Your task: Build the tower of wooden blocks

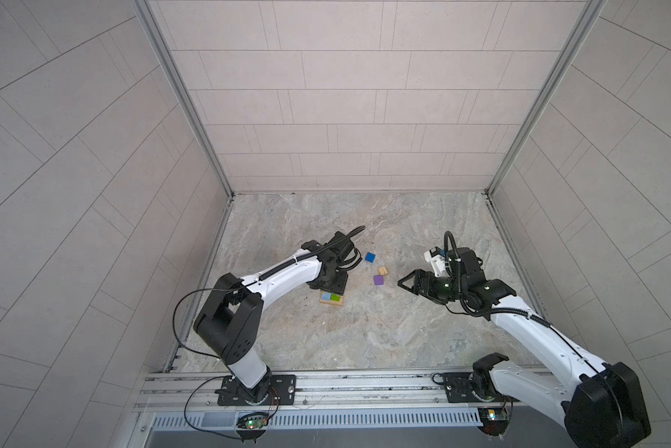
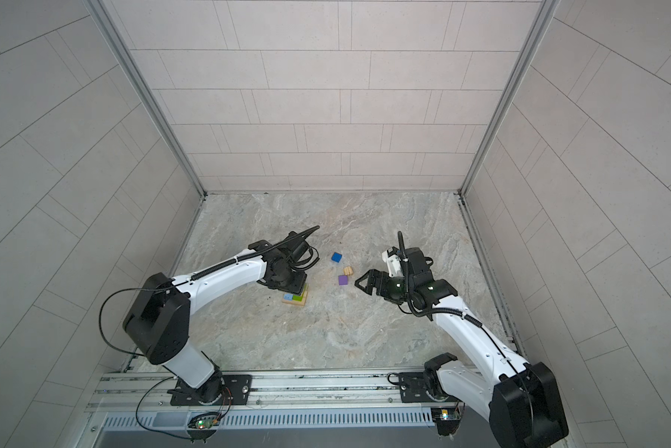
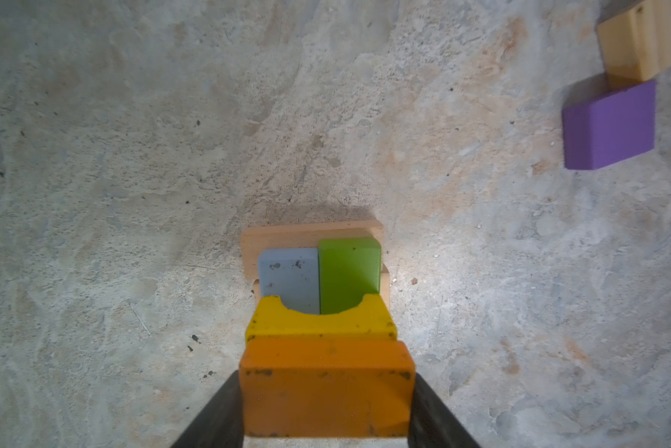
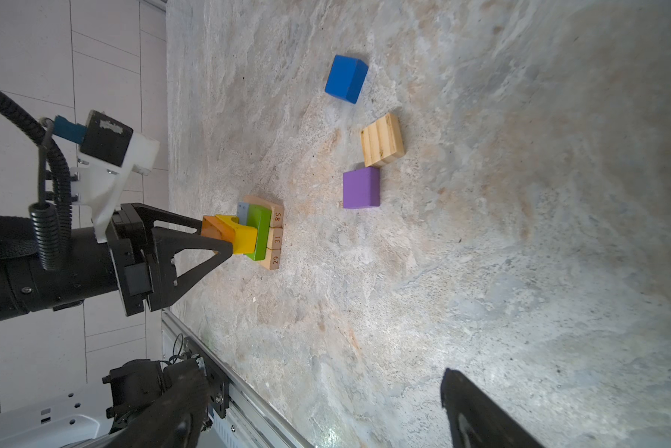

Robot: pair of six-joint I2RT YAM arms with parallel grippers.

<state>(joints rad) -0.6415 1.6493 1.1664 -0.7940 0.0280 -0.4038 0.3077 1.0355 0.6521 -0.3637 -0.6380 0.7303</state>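
The wood block tower point(image 1: 331, 298) point(image 2: 295, 298) stands left of centre. Its base is tan numbered bars point(image 4: 275, 240) point(image 3: 310, 232). A light-blue bar point(image 3: 287, 279) and a green bar point(image 3: 349, 271) point(image 4: 262, 232) lie side by side on them. A yellow notched block point(image 3: 322, 322) point(image 4: 244, 238) lies on top. My left gripper point(image 4: 216, 234) is shut on an orange block point(image 3: 326, 388) pressed against the yellow one; I cannot tell whether it rests on the bars. My right gripper point(image 1: 401, 282) point(image 4: 326, 419) hovers open and empty to the right of the loose blocks.
Three loose blocks lie between the arms: a dark-blue cube point(image 1: 370, 257) point(image 4: 345, 79), a ridged tan block point(image 1: 383, 270) point(image 4: 382, 139) and a purple cube point(image 1: 378, 280) point(image 3: 609, 124). Tiled walls enclose the marble floor. A metal rail point(image 1: 326, 388) runs along the front.
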